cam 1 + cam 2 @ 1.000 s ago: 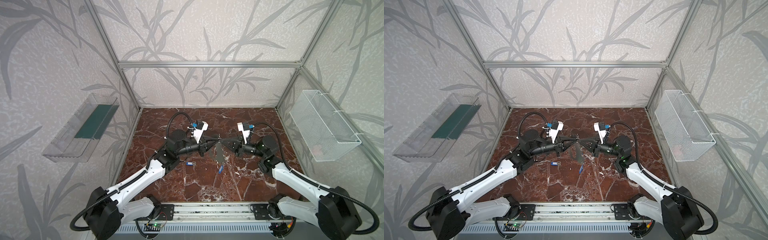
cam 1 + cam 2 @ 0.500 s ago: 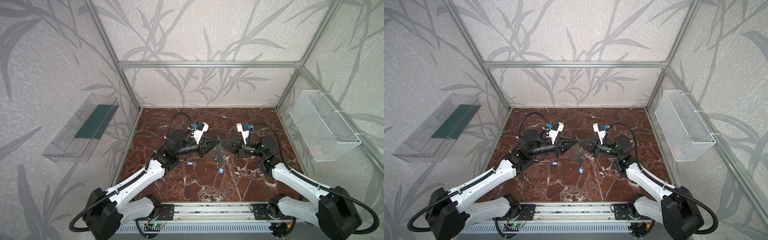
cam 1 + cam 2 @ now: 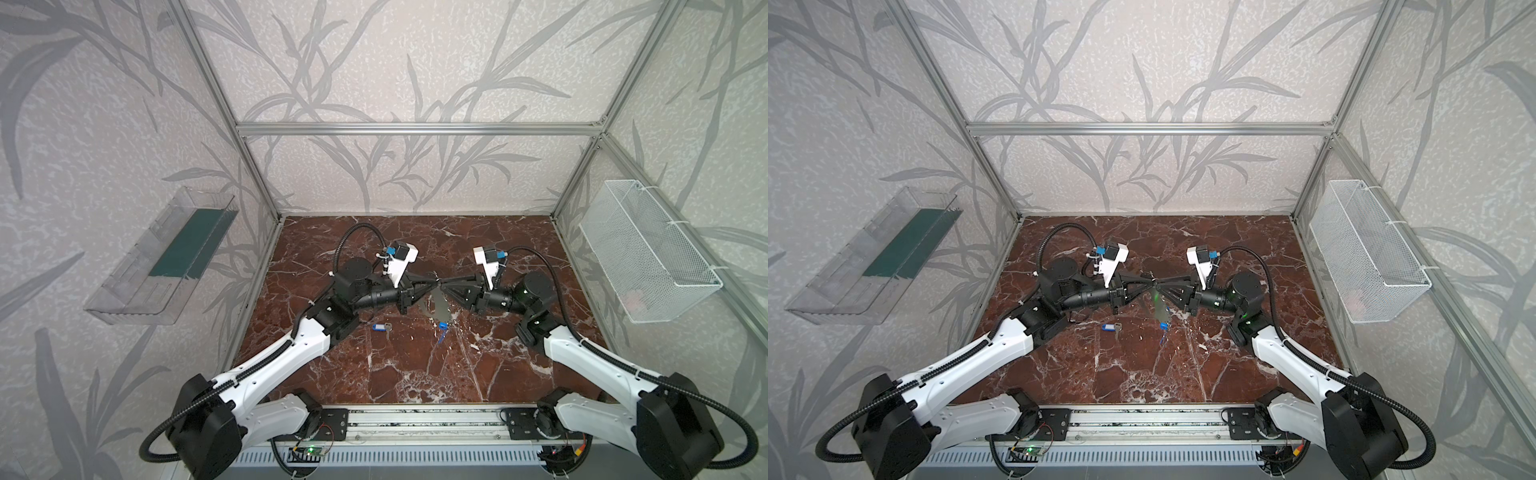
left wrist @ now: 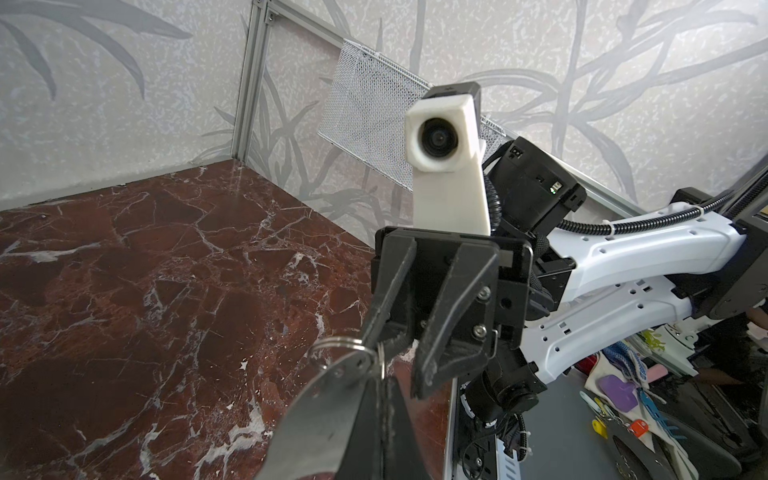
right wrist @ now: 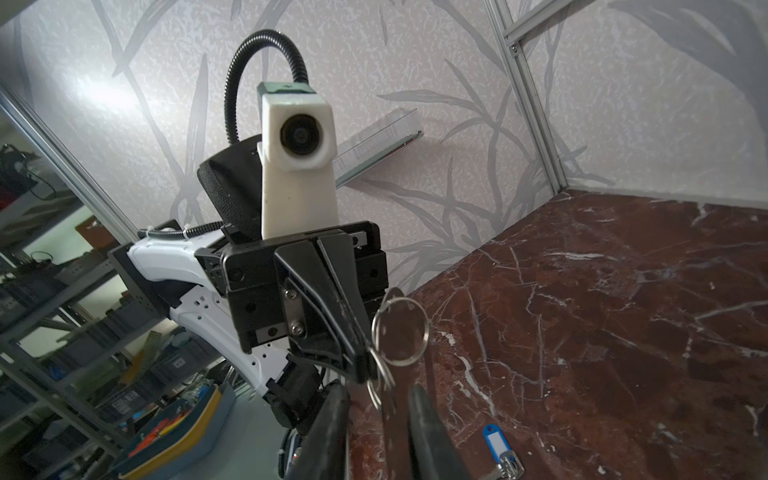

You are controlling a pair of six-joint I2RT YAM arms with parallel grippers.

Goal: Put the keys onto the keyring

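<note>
Threading is under way: the keyring (image 3: 435, 305) is held above the middle of the bench (image 3: 415, 374), clamped in the closed left tool (image 3: 435, 286), with one tagged key (image 3: 443, 327) hanging from it. The right tool (image 4: 397, 361) is part-open and empty beside the split ring (image 5: 401, 332). The loose key (image 3: 381, 328), lying just left of the bench's middle, must probably be fetched next.

**No writing legible in key-ring trial:** no lettering, brand, number or sign can be read anywhere in the enclosure. The white label window of the blue key tag (image 5: 497, 441) lying on the marble tabletop (image 5: 623, 332) appears blank in the right wrist view. In both top views the same tag (image 3: 377, 328) is too small to read. So is the second blue tag (image 3: 443, 326), hanging below the keyring (image 3: 436, 306).
</note>
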